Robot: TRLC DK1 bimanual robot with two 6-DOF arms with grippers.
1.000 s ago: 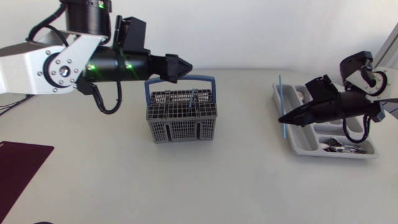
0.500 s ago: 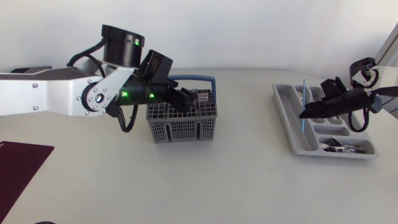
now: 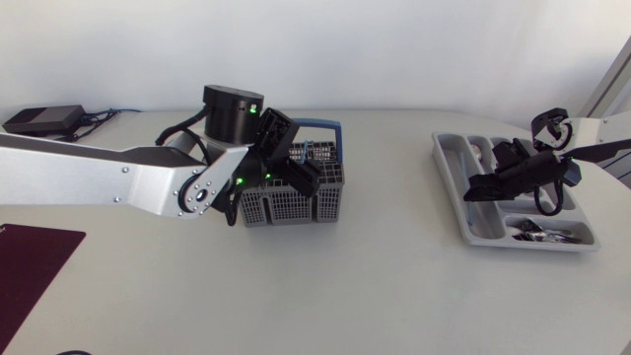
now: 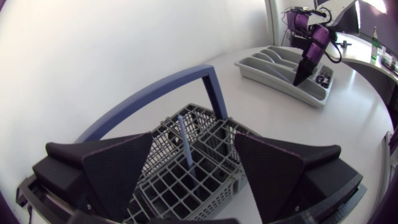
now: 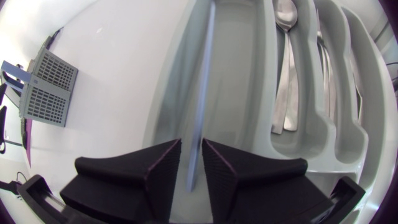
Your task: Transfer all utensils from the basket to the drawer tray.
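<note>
The grey basket (image 3: 289, 192) with a blue handle (image 4: 155, 93) stands mid-table. My left gripper (image 3: 308, 177) hangs open just over it. In the left wrist view a thin blue utensil (image 4: 185, 142) stands upright in the basket, between the open fingers (image 4: 118, 168) and untouched. The grey drawer tray (image 3: 463, 212) lies at the right. My right gripper (image 3: 475, 188) is low over its left compartment. In the right wrist view its fingers (image 5: 155, 165) stand slightly apart, and a blurred blue stick (image 5: 202, 106) lies along that compartment (image 5: 236, 93) between them.
Spoons (image 5: 286, 74) lie in the tray compartment beside the blue stick, and more metal cutlery (image 3: 537, 230) sits in its front section. A dark red mat (image 3: 30, 266) lies at the table's front left. A black device (image 3: 41, 119) rests at the back left.
My left arm swung in and lowered its open gripper onto the basket. My right gripper carried the upright blue stick over the tray, dropped lower, and its fingers parted; the stick now lies in the tray.
</note>
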